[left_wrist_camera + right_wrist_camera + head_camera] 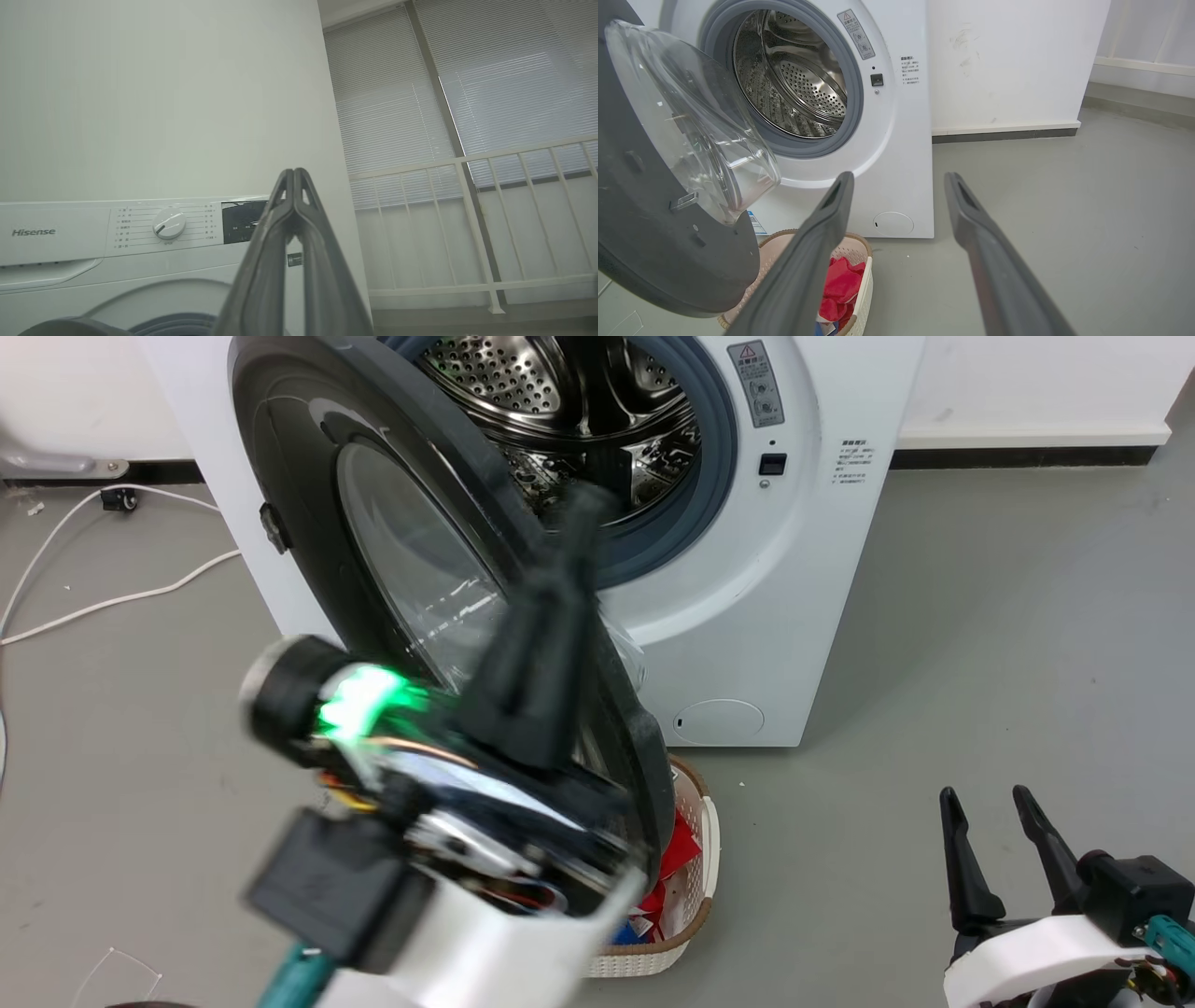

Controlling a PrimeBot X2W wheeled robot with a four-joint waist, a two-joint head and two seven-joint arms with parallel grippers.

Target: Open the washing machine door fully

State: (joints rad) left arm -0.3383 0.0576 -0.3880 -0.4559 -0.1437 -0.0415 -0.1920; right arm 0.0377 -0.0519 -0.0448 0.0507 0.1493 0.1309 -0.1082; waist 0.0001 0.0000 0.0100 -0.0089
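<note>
- Two grippers to be logged. Left gripper (294,173) jaw state?
- Pressed together at the tips, as seen in the left wrist view. Nothing is pinched between them. In the head view it is blurred and held high, fingers pointed toward the drum opening (560,401).
- Contact with the washing machine door (308,523)?
- Cannot be told. The door's free edge is overlapped by the left fingers in the head view. Whether they touch it or sit just in front is lost in the blur.
- Door position?
- Open, standing well out from the washing machine (794,616), just left of the closed left jaws. The glossy outer face is seen in the head view. In the right wrist view the glass bowl (691,116) is seen bulging from the inner face, left of the right jaws.
- Right gripper (986,795)?
- Jaws spread wide. Nothing is held and nothing is touched. It is kept well apart from the door. The machine's lower front is framed between the fingers in the right wrist view, with grey floor (980,616) beyond the tips in the head view.
- Anything under the door?
- Basket (866,280) with red cloth (843,280) is set on the floor below the door's lower edge, partly hidden behind the right gripper's left finger.
</note>
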